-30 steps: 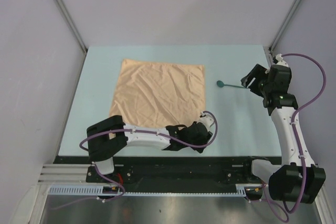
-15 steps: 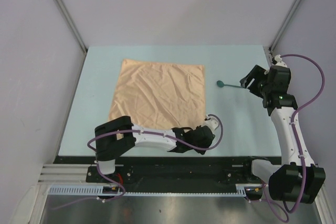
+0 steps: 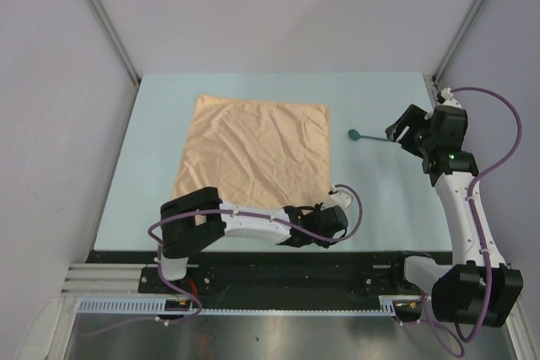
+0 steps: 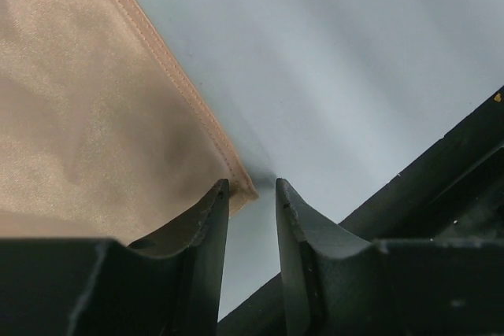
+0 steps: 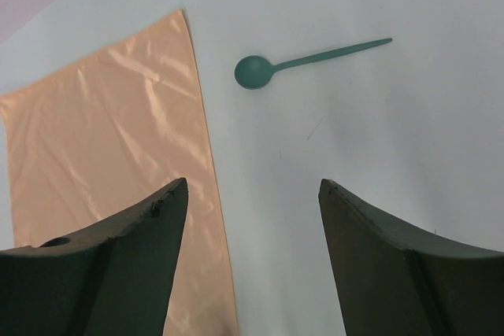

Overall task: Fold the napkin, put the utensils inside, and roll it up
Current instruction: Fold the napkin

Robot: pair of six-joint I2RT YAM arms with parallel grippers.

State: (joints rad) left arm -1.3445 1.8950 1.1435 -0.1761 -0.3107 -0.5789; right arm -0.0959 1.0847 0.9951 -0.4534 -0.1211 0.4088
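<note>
the left gripper (image 4: 252, 194) has slid along to the napkin's (image 3: 253, 145) near right corner and narrowed its jaws to a slit. the hem sits at the tips, probably not pinched yet. the right gripper (image 5: 252, 186) hangs wide apart, empty, beside the spoon (image 5: 299, 62). the fold is about to start.

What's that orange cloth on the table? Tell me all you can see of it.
The napkin is a peach-orange square of soft, slightly shiny fabric with a stitched hem. It is spread flat and unfolded on the pale blue table and is faintly creased. Its near right corner lies at the tips of the left gripper; whether it is pinched is unclear.
</note>
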